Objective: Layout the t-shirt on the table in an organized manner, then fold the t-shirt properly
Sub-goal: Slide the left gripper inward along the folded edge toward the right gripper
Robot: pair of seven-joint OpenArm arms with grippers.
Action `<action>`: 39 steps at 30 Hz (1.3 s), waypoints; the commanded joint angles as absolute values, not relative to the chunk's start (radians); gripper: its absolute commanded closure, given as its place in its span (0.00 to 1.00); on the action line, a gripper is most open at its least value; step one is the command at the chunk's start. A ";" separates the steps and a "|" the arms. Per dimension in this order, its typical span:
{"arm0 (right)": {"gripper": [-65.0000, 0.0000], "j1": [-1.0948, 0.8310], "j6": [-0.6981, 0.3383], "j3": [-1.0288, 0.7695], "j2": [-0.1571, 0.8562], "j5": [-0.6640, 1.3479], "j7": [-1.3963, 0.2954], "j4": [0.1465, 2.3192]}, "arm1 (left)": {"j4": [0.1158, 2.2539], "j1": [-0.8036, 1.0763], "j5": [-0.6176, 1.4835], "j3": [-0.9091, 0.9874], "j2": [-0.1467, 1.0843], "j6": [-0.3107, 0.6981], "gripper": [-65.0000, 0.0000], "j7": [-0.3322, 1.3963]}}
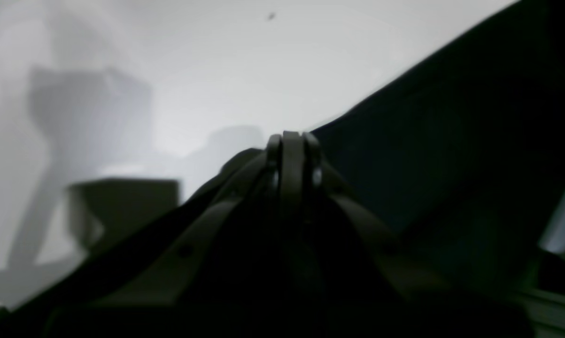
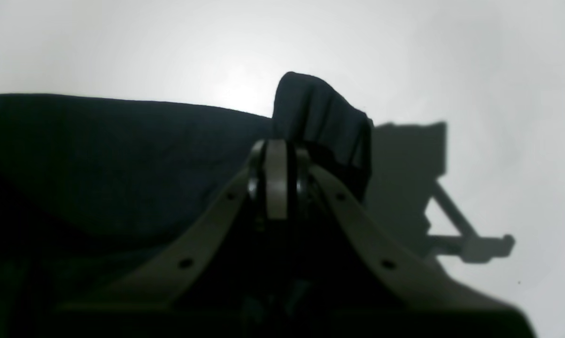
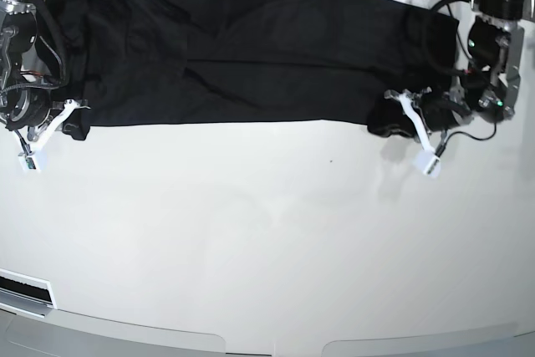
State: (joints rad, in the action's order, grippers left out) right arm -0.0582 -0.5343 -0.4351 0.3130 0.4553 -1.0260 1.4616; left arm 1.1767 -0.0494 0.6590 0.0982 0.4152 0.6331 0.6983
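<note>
the soft, limp black cotton t-shirt (image 3: 251,56) on the glossy white bench (image 3: 267,248) is pinched at both near corners: left pincer (image 3: 399,116) and right pincer (image 3: 73,127) clenched on cloth.

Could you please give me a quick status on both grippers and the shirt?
Left gripper shut on t-shirt edge. Right gripper shut on opposite corner. Shirt stretched flat along far side of table. Nothing in the way.

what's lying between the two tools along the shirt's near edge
Only the t-shirt itself: its near hem runs unbroken from the right tool to the left tool, seen in the base view. The table before it is bare.
</note>
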 commanded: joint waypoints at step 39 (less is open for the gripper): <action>0.42 -0.110 -0.559 -0.643 0.397 0.613 -0.982 1.482 | 1.156 0.069 0.454 0.099 0.468 0.519 1.00 0.490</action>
